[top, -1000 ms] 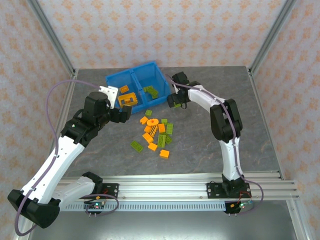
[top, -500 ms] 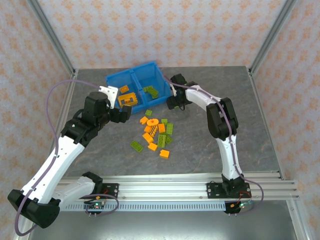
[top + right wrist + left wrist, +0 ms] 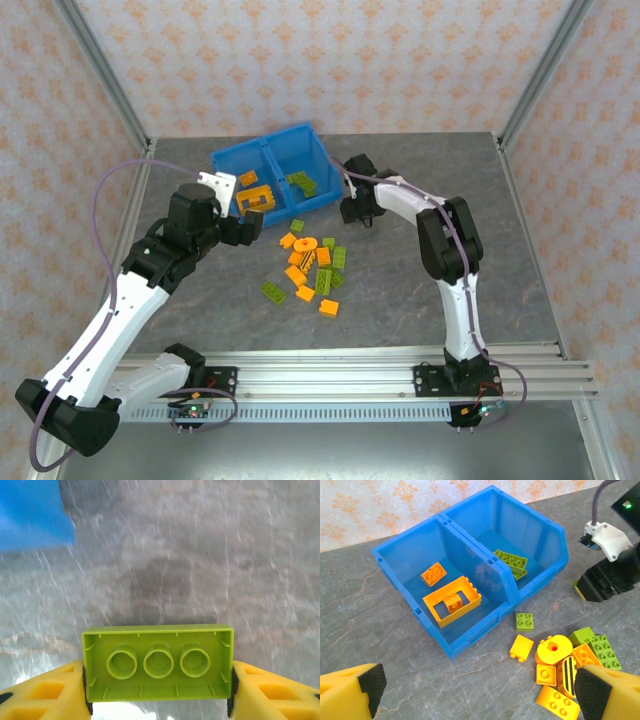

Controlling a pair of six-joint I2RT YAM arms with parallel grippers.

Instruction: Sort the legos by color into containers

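A lime-green lego brick (image 3: 157,662) sits between the yellow fingers of my right gripper (image 3: 158,680), underside toward the camera. Both pads press on its ends, just above the grey table. That gripper (image 3: 352,208) is beside the right front corner of the blue bin (image 3: 262,152). The bin's left container holds an orange frame piece (image 3: 452,600) and an orange brick (image 3: 433,573). The right container holds green bricks (image 3: 512,562). Loose orange and green legos (image 3: 315,265) lie in a pile in front of the bin. My left gripper (image 3: 482,687) hovers open over the table near the bin's front corner, holding nothing.
The bin's centre wall (image 3: 470,545) splits its two compartments. Metal frame posts (image 3: 110,80) and patterned walls close in the table at the back and sides. A rail (image 3: 350,375) runs along the near edge.
My right gripper has closed on the green brick and shifted slightly toward the near side. The left arm has not moved.
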